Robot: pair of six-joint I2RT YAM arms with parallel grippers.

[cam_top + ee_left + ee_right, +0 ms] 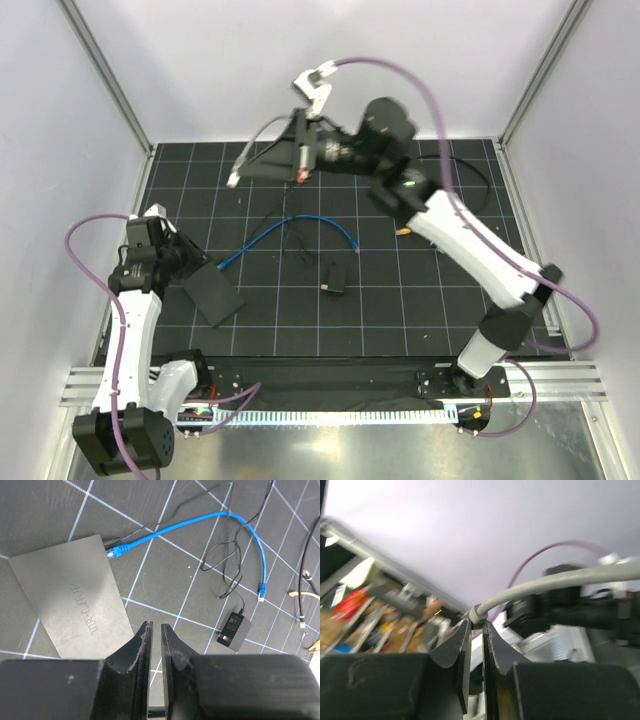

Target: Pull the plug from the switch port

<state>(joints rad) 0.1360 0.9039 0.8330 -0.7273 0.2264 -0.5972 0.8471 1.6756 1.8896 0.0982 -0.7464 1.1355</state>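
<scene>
Your left pincer (pixel 155 628) is only a crack apart with nothing in it. The switch (pixel 70 590) lies just ahead-left of its tips, with the blue plug (pixel 117 550) seated in the right edge, near the far corner. Your right pincer (pixel 476 625) is clamped on a grey cable (pixel 545 582).

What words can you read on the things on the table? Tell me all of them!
"TP-LINK": raised letters on top of the switch.
Label on the small black block: too small to read.
No other readable text in any view.
</scene>
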